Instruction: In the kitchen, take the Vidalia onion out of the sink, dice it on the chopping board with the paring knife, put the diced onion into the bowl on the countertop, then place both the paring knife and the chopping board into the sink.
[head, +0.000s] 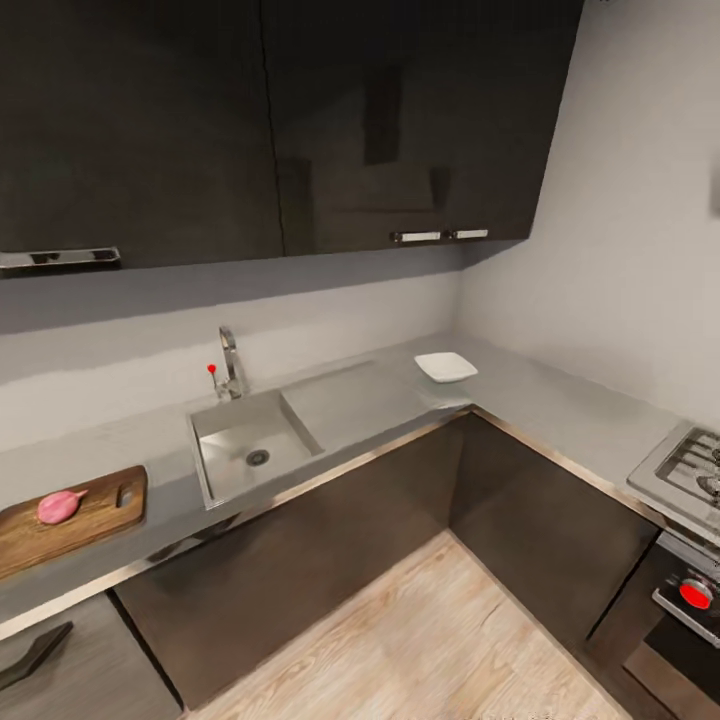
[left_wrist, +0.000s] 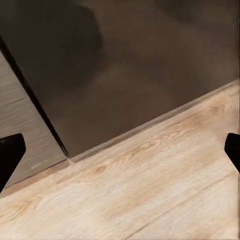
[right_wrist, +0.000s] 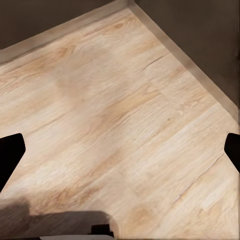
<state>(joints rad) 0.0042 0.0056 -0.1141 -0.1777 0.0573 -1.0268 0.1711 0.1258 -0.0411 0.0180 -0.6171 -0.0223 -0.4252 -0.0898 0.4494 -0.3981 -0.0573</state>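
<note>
The table (head: 560, 405) is wrapping around the corner of a dark-cabinet kitchen, with the sink (head: 250, 450) sitting empty at centre left. At lower left the chopping board (head: 100, 515) is carrying the onion (head: 58, 507), so the onion is already out of the basin. The bowl (head: 446, 367) is waiting right of centre. I cannot make out the knife. Both wrist views are looking down at the wooden floor (right_wrist: 125, 125); the left gripper (left_wrist: 120, 150) and right gripper (right_wrist: 120, 150) are each standing apart, holding nothing. The next step likely calls for rolling closer to the board before reaching.
</note>
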